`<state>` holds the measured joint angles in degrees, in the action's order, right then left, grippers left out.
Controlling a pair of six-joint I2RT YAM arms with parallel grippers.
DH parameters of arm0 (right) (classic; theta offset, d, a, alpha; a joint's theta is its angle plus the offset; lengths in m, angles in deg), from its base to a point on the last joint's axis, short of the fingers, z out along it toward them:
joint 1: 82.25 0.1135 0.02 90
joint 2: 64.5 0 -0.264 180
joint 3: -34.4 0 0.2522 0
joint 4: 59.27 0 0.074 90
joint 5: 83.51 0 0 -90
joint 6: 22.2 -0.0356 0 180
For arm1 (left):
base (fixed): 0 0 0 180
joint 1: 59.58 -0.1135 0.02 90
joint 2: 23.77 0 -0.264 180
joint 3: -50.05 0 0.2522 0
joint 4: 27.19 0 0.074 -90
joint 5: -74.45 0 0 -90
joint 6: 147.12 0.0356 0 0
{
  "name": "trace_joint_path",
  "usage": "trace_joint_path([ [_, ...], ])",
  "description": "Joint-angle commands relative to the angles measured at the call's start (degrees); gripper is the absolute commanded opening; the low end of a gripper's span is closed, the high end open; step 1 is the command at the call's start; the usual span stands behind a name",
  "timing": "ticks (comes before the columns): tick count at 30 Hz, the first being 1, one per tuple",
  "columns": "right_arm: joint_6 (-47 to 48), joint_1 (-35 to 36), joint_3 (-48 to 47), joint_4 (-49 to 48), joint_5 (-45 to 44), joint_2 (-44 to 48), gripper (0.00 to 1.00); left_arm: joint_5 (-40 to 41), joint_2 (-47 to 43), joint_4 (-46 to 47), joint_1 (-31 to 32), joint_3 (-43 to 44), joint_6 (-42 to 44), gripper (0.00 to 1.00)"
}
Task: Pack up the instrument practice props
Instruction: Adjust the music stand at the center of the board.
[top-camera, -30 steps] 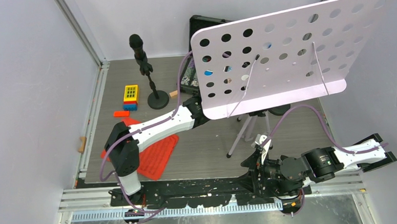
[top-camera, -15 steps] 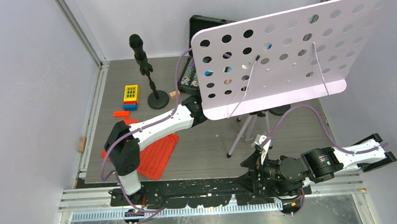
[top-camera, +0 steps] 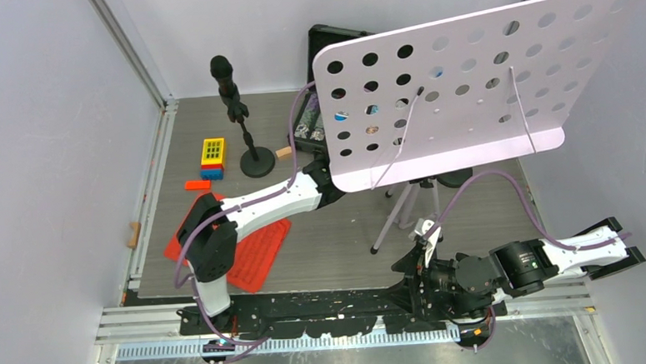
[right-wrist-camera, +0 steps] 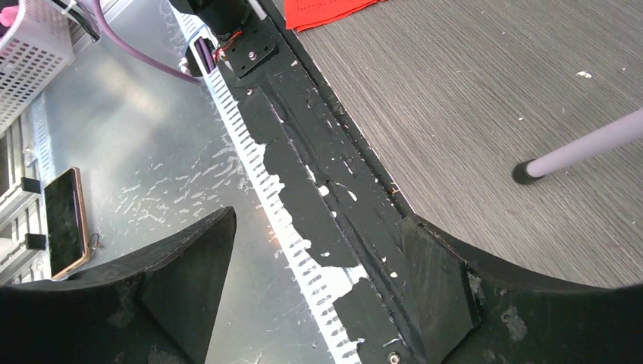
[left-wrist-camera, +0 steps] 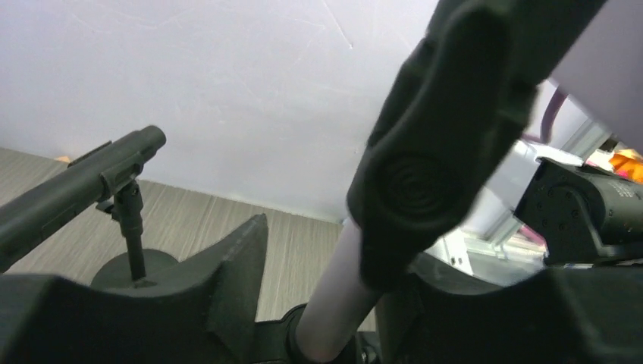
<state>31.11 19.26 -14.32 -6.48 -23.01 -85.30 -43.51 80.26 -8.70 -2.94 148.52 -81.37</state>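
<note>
The big white hole-punched music rack [top-camera: 465,91] stands on silver tripod legs [top-camera: 400,211] at mid-table. My left arm reaches under it, so the left gripper is hidden in the top view. In the left wrist view the left gripper [left-wrist-camera: 326,303] is open around the rack's silver pole [left-wrist-camera: 334,296], just below a black knob [left-wrist-camera: 425,182]; a gap shows between the left finger [left-wrist-camera: 235,280] and the pole. One black microphone [top-camera: 224,74] stands at back left; a microphone [left-wrist-camera: 76,189] also shows in the left wrist view. A ridged red mat [top-camera: 257,252] lies under the left arm. My right gripper [right-wrist-camera: 318,227] is open and empty over the near rail.
A black case [top-camera: 329,40] sits behind the rack. A yellow and blue toy block [top-camera: 212,157], a red strip [top-camera: 196,185] and a small wooden block [top-camera: 282,152] lie at back left. One tripod foot [right-wrist-camera: 523,173] rests near the table's front edge. A phone [right-wrist-camera: 64,220] lies off the table.
My left arm's shoulder has swung slightly to the right and the rack has shifted a touch to the right. The right arm has not moved.
</note>
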Motion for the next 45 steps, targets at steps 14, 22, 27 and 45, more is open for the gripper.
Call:
trace_joint_path([
  [14,-1.0,0.2,0.2,-2.0,-2.2,1.3,0.85,3.1,-4.5,-7.5,-0.7,1.8,6.0,0.00],
  [22,-0.2,0.2,-1.1,-1.0,-5.9,0.9,0.85,3.1,-7.8,-11.9,-0.7,1.4,9.7,0.00],
  [27,1.8,0.2,-4.6,1.9,-17.2,-0.1,0.85,5.9,-11.8,-13.6,-0.8,-0.8,13.2,0.00],
  [45,9.7,0.2,-7.8,2.0,-35.8,-2.2,0.84,12.4,-28.1,-11.0,-1.4,-18.7,16.6,0.00],
])
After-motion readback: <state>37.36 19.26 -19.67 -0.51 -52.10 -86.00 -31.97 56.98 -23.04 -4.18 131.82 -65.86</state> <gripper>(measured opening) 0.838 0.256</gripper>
